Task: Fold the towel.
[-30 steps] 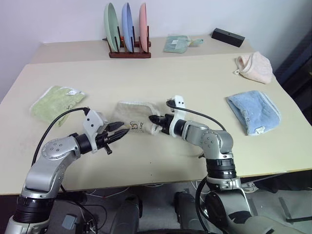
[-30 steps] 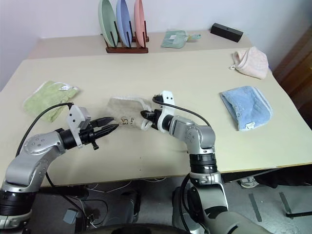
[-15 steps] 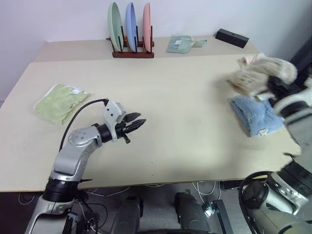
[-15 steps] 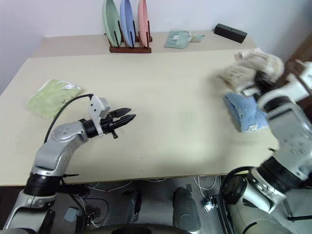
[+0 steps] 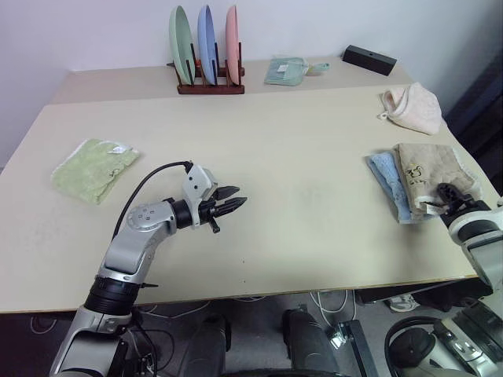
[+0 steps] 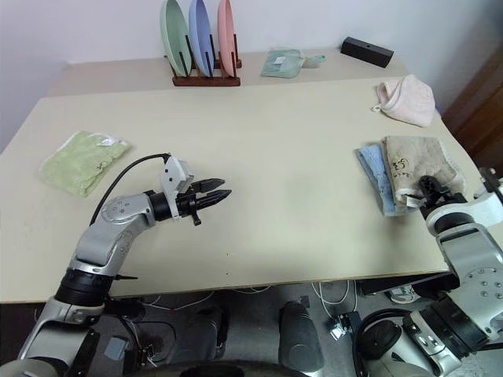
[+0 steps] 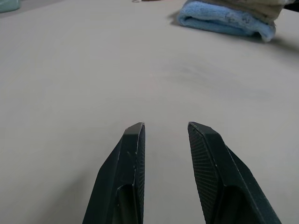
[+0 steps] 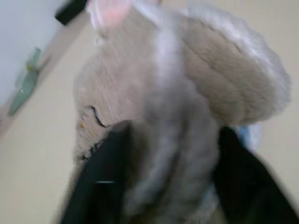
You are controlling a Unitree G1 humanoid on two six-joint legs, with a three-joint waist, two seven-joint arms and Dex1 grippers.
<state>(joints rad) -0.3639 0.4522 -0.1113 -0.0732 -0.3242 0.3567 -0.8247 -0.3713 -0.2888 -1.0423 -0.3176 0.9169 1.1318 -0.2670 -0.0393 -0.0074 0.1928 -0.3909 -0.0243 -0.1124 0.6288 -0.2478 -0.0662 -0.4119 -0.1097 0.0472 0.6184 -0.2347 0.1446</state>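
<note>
Lying: towel atop blue cloth | pink cloth nearby

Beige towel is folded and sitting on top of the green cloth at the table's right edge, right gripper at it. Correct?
Not quite. The towel lies on the light-blue cloth, not the green one; the green cloth is far across on the left side of the table. The left eye view shows it. The right gripper is at the towel's near edge.

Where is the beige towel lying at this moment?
In the head views the beige towel lies folded at the table's right edge, resting on the light-blue cloth, just in front of the pink cloth and by the right tool.
</note>
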